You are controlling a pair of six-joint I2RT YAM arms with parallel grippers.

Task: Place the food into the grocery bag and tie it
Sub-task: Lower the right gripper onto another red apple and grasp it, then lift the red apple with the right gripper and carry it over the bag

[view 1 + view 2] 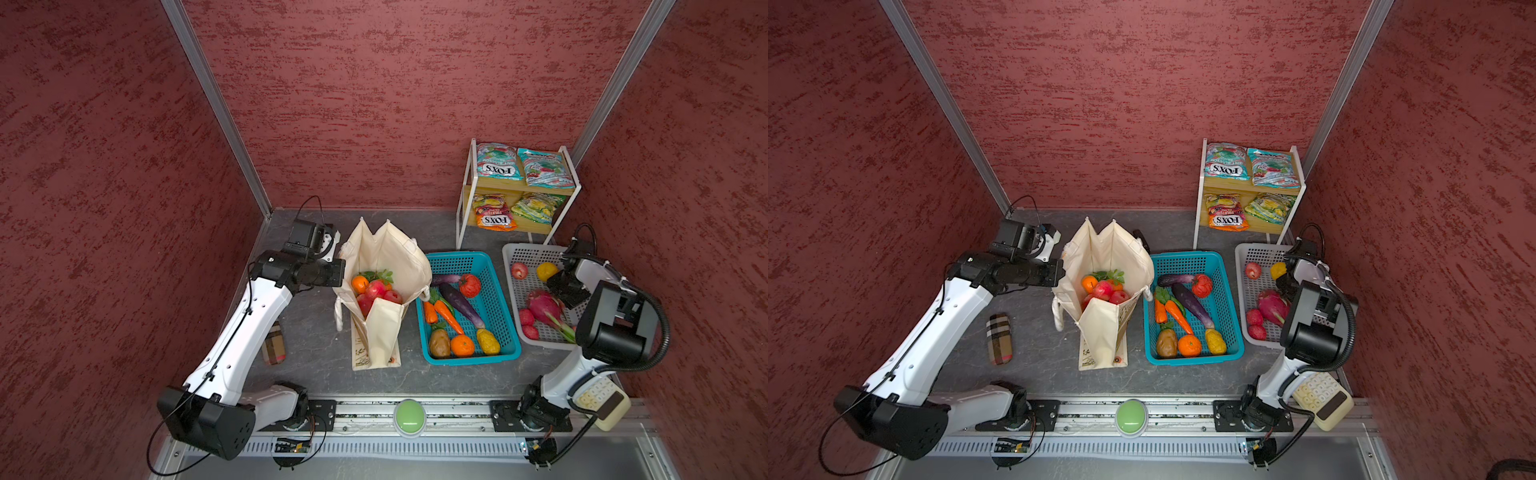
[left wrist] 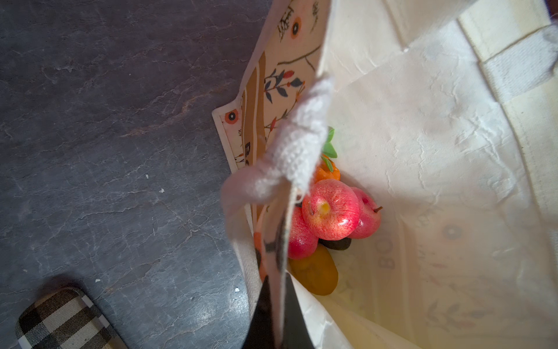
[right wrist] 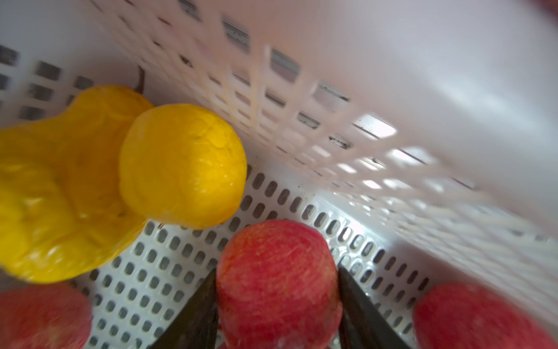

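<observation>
The right claw pressed both sides of an apple in the white basket, at 3 o'clock on the desk; being round, it might slip free. At 9 o'clock the left claw pinched the bag rim; losing it could collapse the mouth.

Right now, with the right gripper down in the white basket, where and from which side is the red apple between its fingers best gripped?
Probably across the round middle of the red apple, from above. Its two flanks are clear, and the right gripper has its fingers against them; the yellow fruit crowds the far side; the white basket wall stands close.
</observation>
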